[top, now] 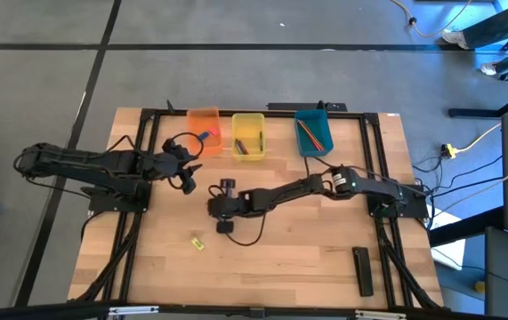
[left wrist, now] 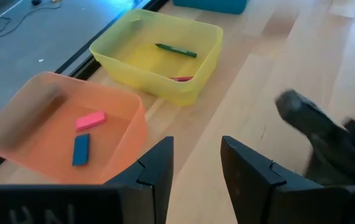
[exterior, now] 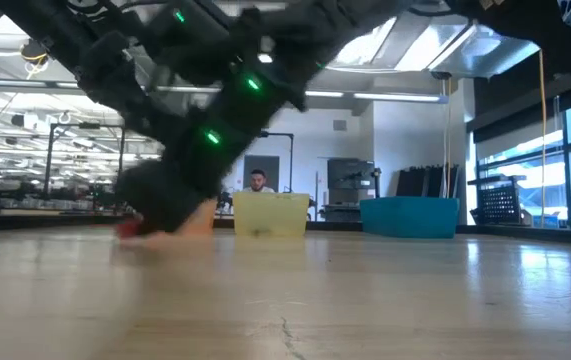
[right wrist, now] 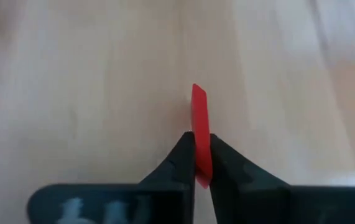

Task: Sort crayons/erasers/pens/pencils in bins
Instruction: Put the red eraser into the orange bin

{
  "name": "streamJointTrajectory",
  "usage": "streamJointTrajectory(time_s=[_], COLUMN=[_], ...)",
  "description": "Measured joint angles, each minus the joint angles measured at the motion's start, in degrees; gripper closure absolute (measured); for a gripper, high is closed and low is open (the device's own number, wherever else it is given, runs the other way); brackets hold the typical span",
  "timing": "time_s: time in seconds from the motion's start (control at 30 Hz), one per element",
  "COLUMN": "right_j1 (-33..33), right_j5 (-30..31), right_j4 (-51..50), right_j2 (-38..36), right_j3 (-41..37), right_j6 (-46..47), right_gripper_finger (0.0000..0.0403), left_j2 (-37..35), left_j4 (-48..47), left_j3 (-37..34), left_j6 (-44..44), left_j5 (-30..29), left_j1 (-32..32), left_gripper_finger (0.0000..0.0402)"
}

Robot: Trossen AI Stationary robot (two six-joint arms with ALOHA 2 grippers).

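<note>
One red eraser, judged light, stiff and slightly grippy, stood edge-up, clamped across its flat faces between the right gripper's fingertips; the left gripper's fingers stood apart.

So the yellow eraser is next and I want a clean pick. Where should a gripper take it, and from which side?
Probably from straight above, fingers across its short sides. The yellow eraser lies flat and alone on the table, slightly slanted, so turn the wrist to match. The right gripper is shut on the red eraser; the left gripper, open by the orange bin, is free.
</note>
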Motion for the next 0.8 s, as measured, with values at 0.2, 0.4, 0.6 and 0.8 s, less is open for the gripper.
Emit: streamJointTrajectory(time_s=[0.2,0.4,0.6,0.8], right_j1=[-0.1,-0.1,-0.1,-0.1], right_j5=[0.3,-2.5,-2.6,-2.7], right_j4=[19.9,34.0,39.0,39.4], right_j2=[-8.9,-17.2,-21.7,-23.6], right_j3=[-19.0,-32.1,-37.8,-38.2], right_j6=[2.0,1.3,0.4,0.8], right_gripper_finger=[0.0372,0.0374,0.0373,0.0372], left_j2=[0.8,2.0,4.2,7.7], left_j4=[2.0,11.1,26.4,32.9], left_j3=[-1.0,-5.5,-9.1,-10.5], left_j6=[3.4,9.3,16.8,18.7], left_j5=[3.4,9.4,19.6,22.0], left_j1=[-1.0,-1.3,-1.3,-1.3], left_gripper_finger=[0.0276,0.0276,0.0276,0.0276])
